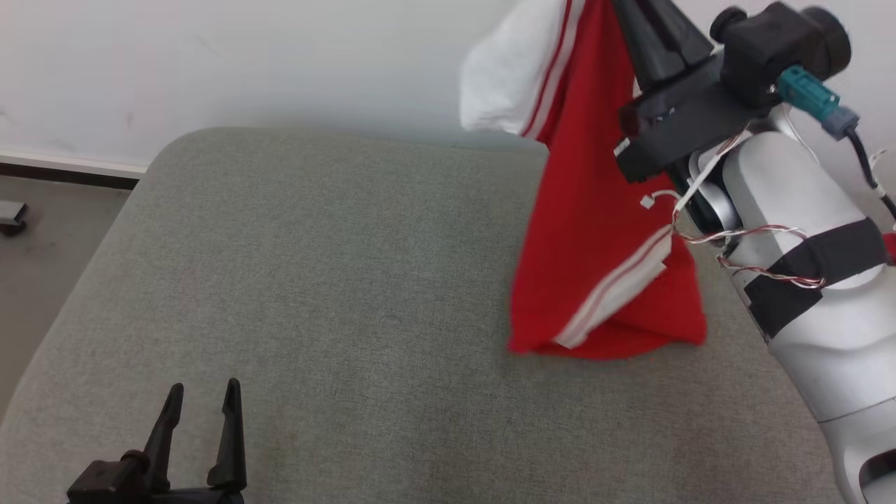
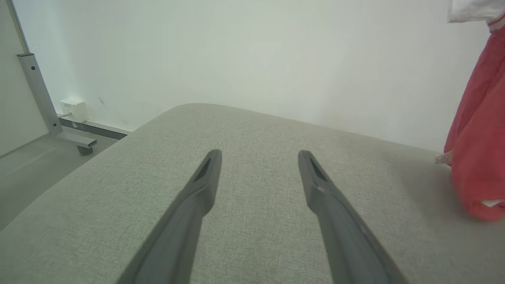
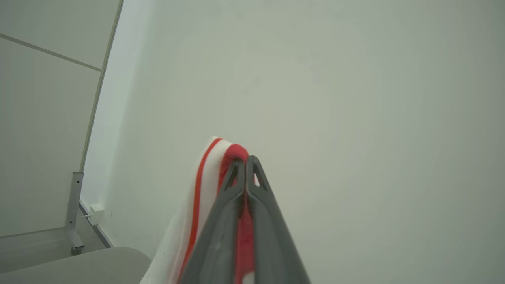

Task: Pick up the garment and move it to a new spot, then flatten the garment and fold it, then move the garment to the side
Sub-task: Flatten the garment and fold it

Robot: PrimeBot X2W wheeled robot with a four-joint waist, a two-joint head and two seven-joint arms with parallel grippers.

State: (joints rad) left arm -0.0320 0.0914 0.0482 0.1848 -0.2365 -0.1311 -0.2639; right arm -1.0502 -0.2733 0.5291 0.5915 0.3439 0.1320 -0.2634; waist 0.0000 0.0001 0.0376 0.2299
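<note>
Head view: grey fabric-covered worktop [image 1: 315, 280] spans most of the scene, with a white wall [image 1: 280, 63] behind it. Red garment [image 1: 595, 231] with white stripes and a white panel hangs in a long drape over the worktop's right side, hem down at the surface, contact hard to judge. Right gripper [image 3: 245, 161] is pressed together, pinching the garment's striped top edge up high; left gripper [image 1: 204, 386] sits low at near left, fingers spread, holding nothing.
</note>
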